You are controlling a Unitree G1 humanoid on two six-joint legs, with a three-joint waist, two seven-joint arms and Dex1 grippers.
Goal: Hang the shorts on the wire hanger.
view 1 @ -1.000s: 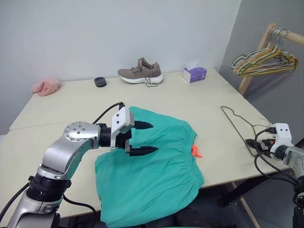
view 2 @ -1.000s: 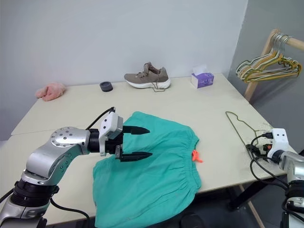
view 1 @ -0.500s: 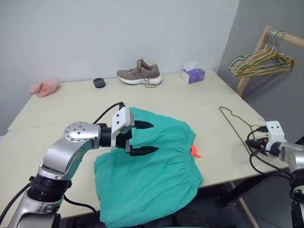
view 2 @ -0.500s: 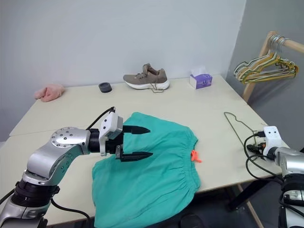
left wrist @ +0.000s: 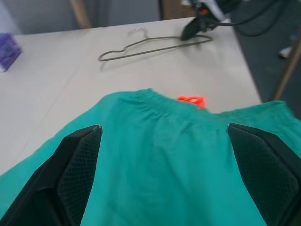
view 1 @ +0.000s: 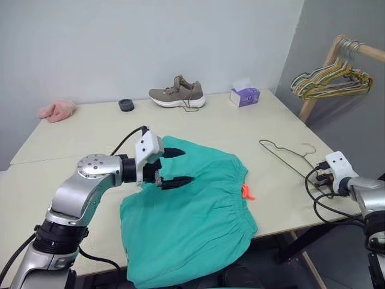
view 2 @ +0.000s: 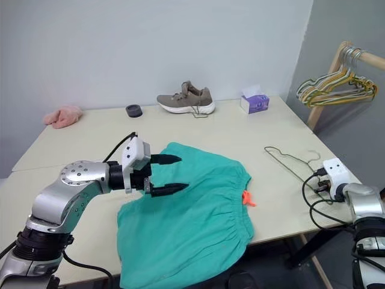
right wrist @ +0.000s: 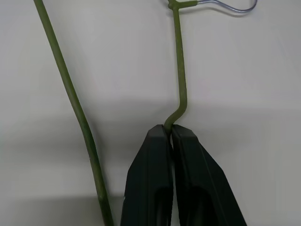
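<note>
The teal-green shorts point(view 1: 192, 211) lie flat on the near part of the table, their lower end hanging over the front edge, with a small orange-red piece point(view 1: 248, 192) at the waistband. My left gripper point(view 1: 186, 165) hovers open well above the shorts' far left part; its fingers point(left wrist: 77, 165) frame the fabric. The thin olive wire hanger point(view 1: 284, 159) lies on the table to the right of the shorts. At the table's right edge, my right gripper point(right wrist: 170, 128) is shut on one end of the wire hanger point(right wrist: 181, 70).
A brown shoe point(view 1: 178, 91), a purple tissue box point(view 1: 245, 95), a black ring point(view 1: 126, 104) and a pink cloth point(view 1: 57, 110) sit along the far side of the table point(view 1: 90, 135). A wooden rack with a bundle of coloured hangers point(view 1: 329, 81) stands beyond the right edge.
My right gripper has closed on the wire hanger, and the hanger has swung and slid leftwards on the table. My left gripper shifted slightly left and toward the far side, still open.
</note>
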